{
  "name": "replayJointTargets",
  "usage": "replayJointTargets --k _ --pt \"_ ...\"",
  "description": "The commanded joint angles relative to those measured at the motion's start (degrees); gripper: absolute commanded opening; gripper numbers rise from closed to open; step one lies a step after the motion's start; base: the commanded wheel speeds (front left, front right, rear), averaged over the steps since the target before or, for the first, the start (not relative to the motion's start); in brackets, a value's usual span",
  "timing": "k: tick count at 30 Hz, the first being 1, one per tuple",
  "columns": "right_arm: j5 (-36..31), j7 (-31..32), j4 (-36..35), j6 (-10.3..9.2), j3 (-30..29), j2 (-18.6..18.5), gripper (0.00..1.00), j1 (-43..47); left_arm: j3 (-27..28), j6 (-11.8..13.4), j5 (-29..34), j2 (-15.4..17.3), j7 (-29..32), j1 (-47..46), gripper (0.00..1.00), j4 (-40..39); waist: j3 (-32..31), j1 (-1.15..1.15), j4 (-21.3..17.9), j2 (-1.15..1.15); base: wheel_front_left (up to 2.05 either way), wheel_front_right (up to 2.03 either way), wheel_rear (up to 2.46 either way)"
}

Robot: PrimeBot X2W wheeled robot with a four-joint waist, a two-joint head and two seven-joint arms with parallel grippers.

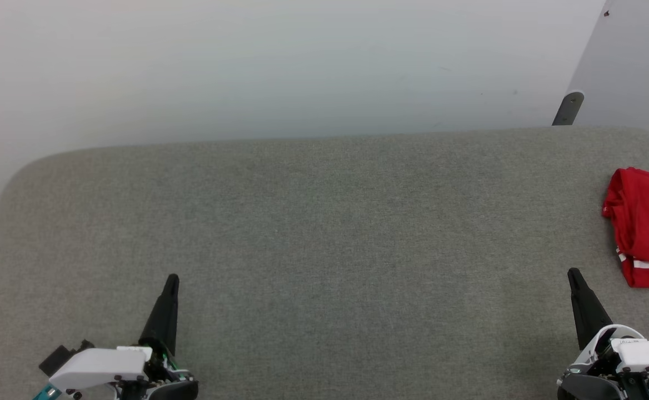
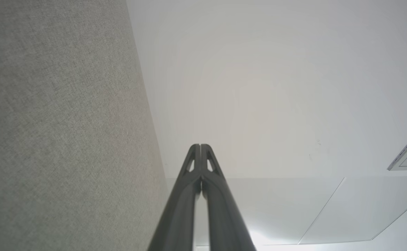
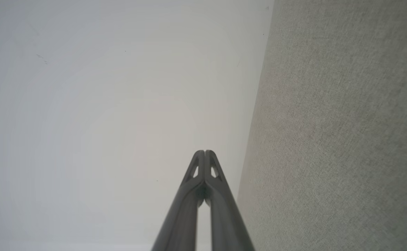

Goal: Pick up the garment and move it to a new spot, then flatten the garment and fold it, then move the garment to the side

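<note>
grey fabric covers a wide table [image 1: 324, 222] with rounded far corners, seen from above by the head camera. behind it rises a plain white wall [image 1: 246, 66]. at the upper right a dark bracket [image 1: 568, 108] stands at the table's far edge, against a pale panel [image 1: 635, 61] that leans off to the right.

the garment [image 1: 645, 228] lies on the table at the far right, folded into a compact red bundle with a strip of white trim along its near end; the picture's right edge cuts it off.

the left gripper [image 1: 171, 279] sits at the lower left, its two dark fingers pressed together into one point, holding nothing. the right gripper [image 1: 573, 273] sits at the lower right, fingers likewise pressed together and empty, its tip near the garment's near corner but not touching it. only bare grey fabric lies between them.

each wrist camera looks along its own closed fingers, left gripper [image 2: 200, 146] and right gripper [image 3: 204, 152], with the grey table [image 2: 50, 122] to one side and the white wall [image 3: 102, 104] ahead.
</note>
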Motion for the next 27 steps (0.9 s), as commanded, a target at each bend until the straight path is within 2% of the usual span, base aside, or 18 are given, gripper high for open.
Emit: replayJointTargets --k 1,27 --pt "0.3 0.1 0.0 0.02 0.0 0.2 0.00 -0.2 0.1 -0.2 -0.2 0.0 0.2 -0.5 0.00 0.1 0.0 0.00 0.0 0.00 0.00 0.00 0.00" --pt "0.3 0.1 0.0 0.02 0.0 0.2 0.00 -0.2 0.1 -0.2 -0.2 0.0 0.2 -0.5 0.00 0.1 0.0 0.00 0.0 0.00 0.00 0.00 0.00"
